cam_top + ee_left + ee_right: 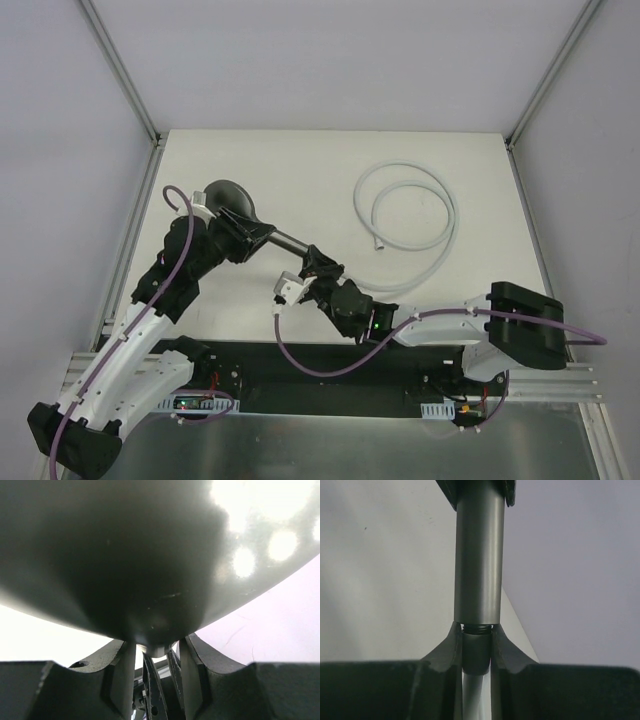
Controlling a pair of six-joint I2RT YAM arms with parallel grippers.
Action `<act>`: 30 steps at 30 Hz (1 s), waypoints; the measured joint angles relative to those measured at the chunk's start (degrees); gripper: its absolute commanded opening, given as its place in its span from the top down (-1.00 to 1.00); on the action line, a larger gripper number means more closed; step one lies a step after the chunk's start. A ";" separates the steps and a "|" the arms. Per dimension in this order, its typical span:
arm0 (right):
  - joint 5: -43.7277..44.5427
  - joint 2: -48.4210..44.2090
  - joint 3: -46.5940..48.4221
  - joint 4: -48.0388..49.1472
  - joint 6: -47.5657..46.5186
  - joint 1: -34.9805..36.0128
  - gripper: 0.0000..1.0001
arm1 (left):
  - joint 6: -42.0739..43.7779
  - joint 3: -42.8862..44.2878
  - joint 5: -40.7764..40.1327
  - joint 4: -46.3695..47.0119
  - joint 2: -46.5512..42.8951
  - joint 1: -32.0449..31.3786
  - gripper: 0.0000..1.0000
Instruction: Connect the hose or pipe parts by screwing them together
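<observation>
The dark grey shower head (228,195) is held off the table at its neck, with my left gripper (245,235) shut on it. In the left wrist view its rounded back (140,555) fills the frame above the gripper (152,650). The straight handle (288,242) points toward my right gripper (318,272). In the right wrist view that gripper (476,650) is shut on the hose's dark end fitting (476,655), which sits against the handle's end (479,555) with a thin band of thread (477,628) showing. The pale hose (410,215) lies coiled at the back right.
The hose's loose end (378,245) rests inside the coil. Metal frame posts (130,90) rise at the table's back corners. White walls stand on three sides. A dark rail (320,385) with both arm bases runs along the near edge.
</observation>
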 measured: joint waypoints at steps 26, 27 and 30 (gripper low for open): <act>-72.13 -5.57 -7.10 -4.50 65.99 -36.00 -0.50 | 19.41 -18.95 16.22 49.51 10.51 0.61 1.00; -70.99 -6.19 -7.56 -4.17 66.23 -35.98 -0.62 | 19.08 -17.99 15.50 47.04 10.10 0.61 1.00; -63.58 -10.82 -9.07 -6.03 63.08 -33.62 -0.90 | 16.92 -13.64 11.47 37.33 8.76 0.44 1.00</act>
